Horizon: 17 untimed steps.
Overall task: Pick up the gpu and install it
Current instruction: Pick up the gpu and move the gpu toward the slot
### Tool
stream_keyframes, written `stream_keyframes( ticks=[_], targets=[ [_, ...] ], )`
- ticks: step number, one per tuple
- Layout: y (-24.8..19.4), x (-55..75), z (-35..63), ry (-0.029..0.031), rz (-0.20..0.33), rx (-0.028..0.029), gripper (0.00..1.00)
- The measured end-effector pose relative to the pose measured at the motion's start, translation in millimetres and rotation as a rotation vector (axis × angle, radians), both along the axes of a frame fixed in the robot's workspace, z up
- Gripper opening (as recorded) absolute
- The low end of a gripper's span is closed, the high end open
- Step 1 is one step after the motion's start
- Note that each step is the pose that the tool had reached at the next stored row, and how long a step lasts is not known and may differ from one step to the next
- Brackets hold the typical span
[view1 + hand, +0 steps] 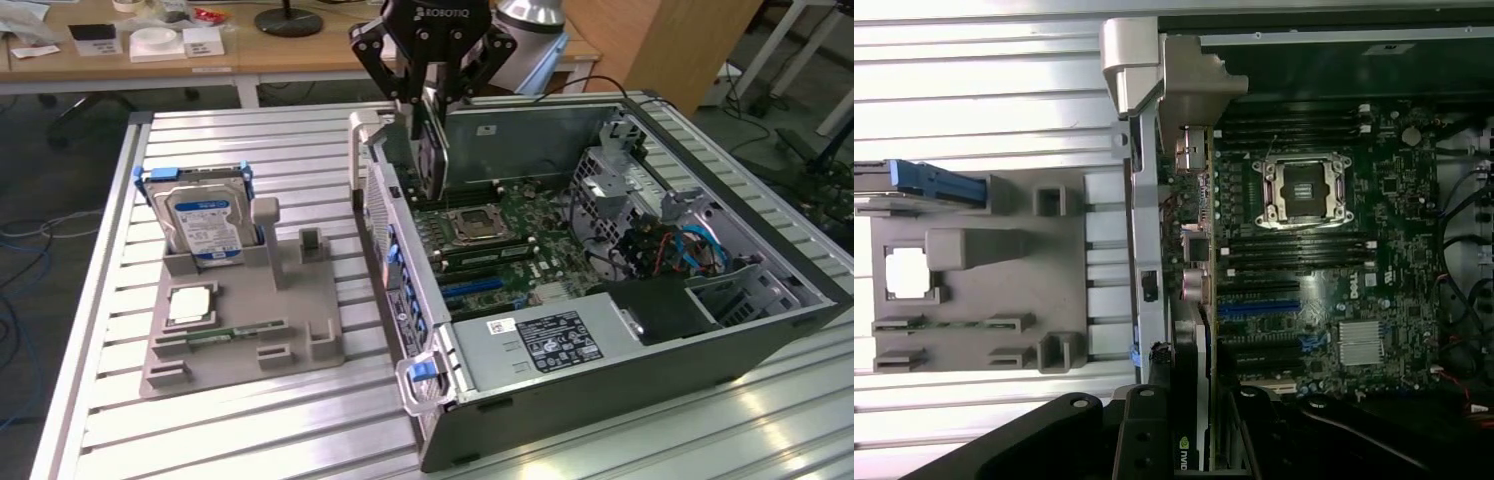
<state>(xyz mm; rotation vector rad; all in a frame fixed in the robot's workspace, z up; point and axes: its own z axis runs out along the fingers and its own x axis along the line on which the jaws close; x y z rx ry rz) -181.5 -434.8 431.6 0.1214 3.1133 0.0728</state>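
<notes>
The gpu [430, 150] is a slim dark card that hangs on edge from my gripper [431, 100], which is shut on its upper part. The card is over the left side of the open computer case [747, 330], at the edge of the motherboard [501, 240] and still above it. In the wrist view the gpu [1195, 390] appears edge-on between my black fingers [1144, 430]. It is turned crosswise to the blue expansion slot [1259, 308] further along the motherboard [1324, 290]. The CPU socket [1302, 188] lies beyond the slot.
A grey parts holder [240, 330] stands at the exterior view's left of the case. It carries an upright hard drive [200, 215], a CPU chip [191, 303] and a memory stick [220, 335]. A power supply [547, 340] and cables [667, 250] sit inside the case. A wooden desk [267, 50] stands behind.
</notes>
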Motion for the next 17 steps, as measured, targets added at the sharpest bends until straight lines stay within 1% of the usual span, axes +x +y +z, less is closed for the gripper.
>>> stream_keyframes(
  ticks=[17],
  targets=[
    [0.0,17.7,-0.1,0.0000,0.000,0.0000,0.27]
  ],
)
